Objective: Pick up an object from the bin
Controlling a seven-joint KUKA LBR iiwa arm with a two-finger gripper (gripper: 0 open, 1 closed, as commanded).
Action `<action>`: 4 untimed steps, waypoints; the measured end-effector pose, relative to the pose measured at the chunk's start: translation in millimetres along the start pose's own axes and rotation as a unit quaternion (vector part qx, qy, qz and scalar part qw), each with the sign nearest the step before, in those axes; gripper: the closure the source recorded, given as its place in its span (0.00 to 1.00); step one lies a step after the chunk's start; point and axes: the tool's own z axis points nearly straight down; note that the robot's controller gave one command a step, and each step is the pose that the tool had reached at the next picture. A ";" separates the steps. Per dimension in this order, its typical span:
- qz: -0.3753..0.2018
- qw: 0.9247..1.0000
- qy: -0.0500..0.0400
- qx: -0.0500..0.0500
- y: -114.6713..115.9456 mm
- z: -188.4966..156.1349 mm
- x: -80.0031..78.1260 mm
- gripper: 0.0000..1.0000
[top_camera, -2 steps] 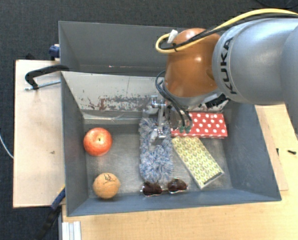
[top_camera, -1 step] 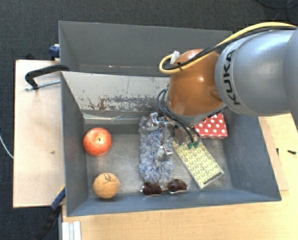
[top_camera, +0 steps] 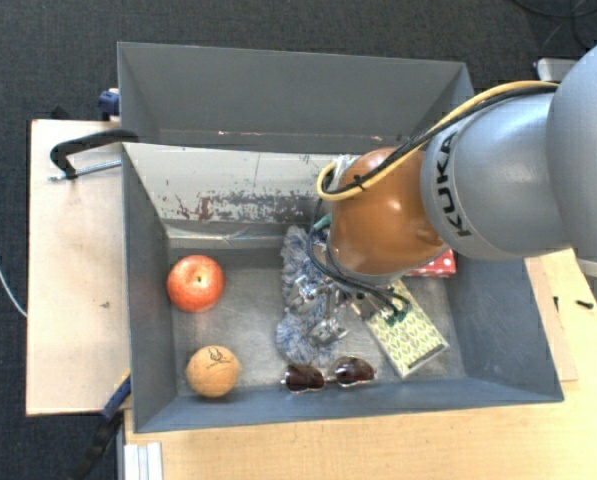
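My gripper [top_camera: 326, 306] reaches down below the arm's orange cover into the middle of the bin. It is right on a crumpled blue-grey cloth [top_camera: 296, 340] lying there. A pair of dark sunglasses [top_camera: 328, 375] lies just in front of the cloth by the near wall. Right of the gripper lies a flat green-patterned packet [top_camera: 410, 336], partly under the arm.
A red apple [top_camera: 195, 283] sits at the left of the bin, and a tan ball with a dark mark [top_camera: 213, 371] lies in the near left corner. A red dotted thing [top_camera: 441, 263] peeks out under the arm at the right. The arm hides the bin's back right.
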 end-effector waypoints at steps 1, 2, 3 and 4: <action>0.000 1.000 0.000 0.000 0.0 0.0 0.0 1.00; 0.018 1.000 -0.005 0.000 -7.7 -100.9 -2.1 1.00; 0.018 1.000 -0.005 0.000 -7.7 -100.9 -2.1 1.00; 0.057 0.998 -0.006 0.000 -22.8 -193.4 -23.9 1.00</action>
